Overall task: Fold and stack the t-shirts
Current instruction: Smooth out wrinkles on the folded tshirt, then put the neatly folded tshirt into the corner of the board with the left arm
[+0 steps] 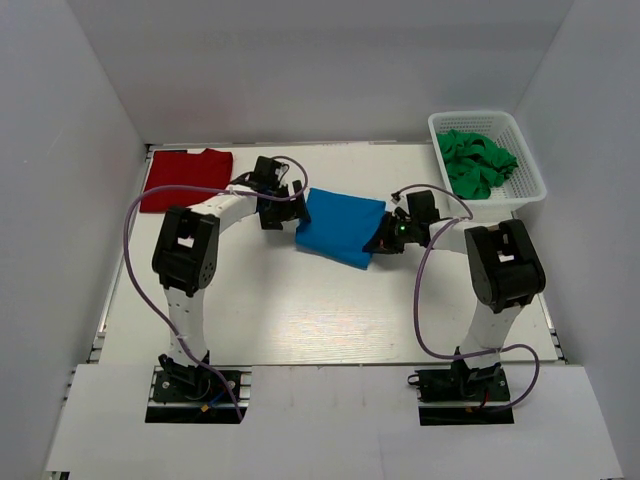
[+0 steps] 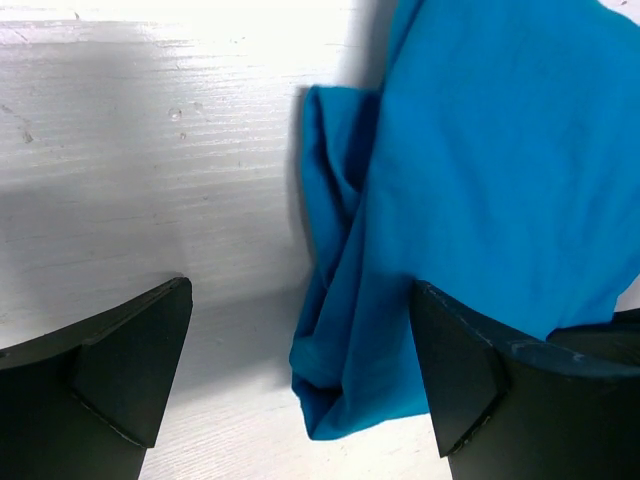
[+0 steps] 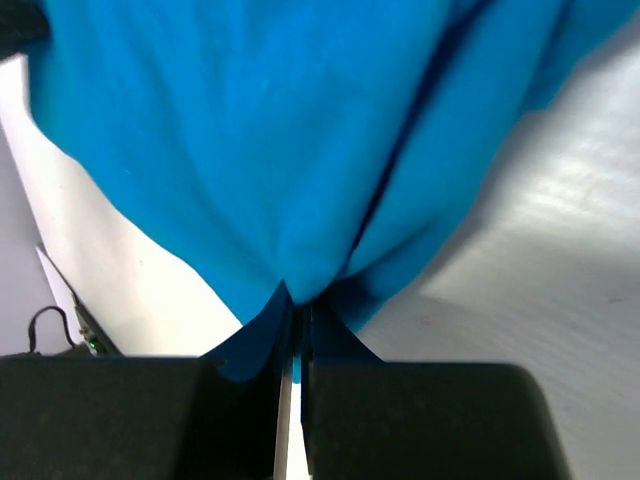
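Worktop (image 1: 300, 310), white, carries everything. Blue shirt (image 1: 340, 225) lies folded into a rough rectangle near its middle, between the two arms. Red shirt (image 1: 185, 178) lies flat in the far left corner, well apart from it. Basket (image 1: 470, 116) at the far right holds green cloth (image 1: 478, 162). Left gripper (image 2: 300, 290) stands wide open at the blue shirt's left edge, holding nothing. Right gripper (image 3: 295, 330) is pinched tight on the blue shirt's right edge, with cloth gathered between its fingers.
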`<state>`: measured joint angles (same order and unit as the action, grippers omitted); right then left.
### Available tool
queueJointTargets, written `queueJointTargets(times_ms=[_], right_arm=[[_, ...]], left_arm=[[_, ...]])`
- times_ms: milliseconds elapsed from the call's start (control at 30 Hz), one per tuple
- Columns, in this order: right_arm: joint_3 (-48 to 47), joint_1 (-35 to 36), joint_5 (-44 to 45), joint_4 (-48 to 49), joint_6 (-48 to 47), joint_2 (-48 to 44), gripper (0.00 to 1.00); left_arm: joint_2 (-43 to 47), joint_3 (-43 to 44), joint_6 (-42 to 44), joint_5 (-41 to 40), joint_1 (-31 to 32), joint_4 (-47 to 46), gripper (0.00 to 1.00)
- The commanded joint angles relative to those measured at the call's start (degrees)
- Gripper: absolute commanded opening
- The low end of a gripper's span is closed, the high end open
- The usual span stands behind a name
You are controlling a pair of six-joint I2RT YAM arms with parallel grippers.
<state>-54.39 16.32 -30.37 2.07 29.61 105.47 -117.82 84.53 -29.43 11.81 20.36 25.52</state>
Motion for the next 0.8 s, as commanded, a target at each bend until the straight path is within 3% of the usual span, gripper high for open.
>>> queueJointTargets(times_ms=[0, 67, 133, 167, 233, 267, 500, 767], right_arm=[[0.34, -1.54, -2.06, 6.20, 0.63, 0.44, 0.00], [0.16, -1.81, -2.41, 5.50, -0.42, 0.53, 0.04], [0.07, -1.90, -3.03, 4.62, -1.13, 0.18, 0.21], [-0.36, -1.82, -3.99, 4.35, -2.00, -0.52, 0.38], [-2.11, -1.90, -4.43, 2.95, -3.15, -1.93, 0.51], [-2.99, -1.82, -5.91, 1.81, -4.80, -2.81, 0.89], [-8.10, -1.99, -6.90, -1.80, -6.49, -9.30, 0.91], [-7.40, -3.57, -1.89, -6.90, -5.61, -15.12, 0.91]], left_arm=[[-0.30, 2.66, 0.42, 1.02, -0.32, 0.32, 0.99], [-0.92, 4.05, 0.43, 1.54, -0.32, 0.32, 0.99], [-1.71, 4.85, 1.91, 2.07, -0.32, 0.32, 0.99], [-2.41, 5.81, 2.79, 2.07, -0.32, 0.32, 0.99], [-3.03, 6.52, 5.24, 2.07, 0.38, 0.32, 0.99], [-3.99, 7.48, 5.78, 1.46, 0.38, 1.10, 0.99], [-8.30, 8.19, 5.79, 2.16, 0.91, 1.64, 0.99], [-10.32, 6.96, 8.94, 6.56, 1.43, -2.14, 0.87]])
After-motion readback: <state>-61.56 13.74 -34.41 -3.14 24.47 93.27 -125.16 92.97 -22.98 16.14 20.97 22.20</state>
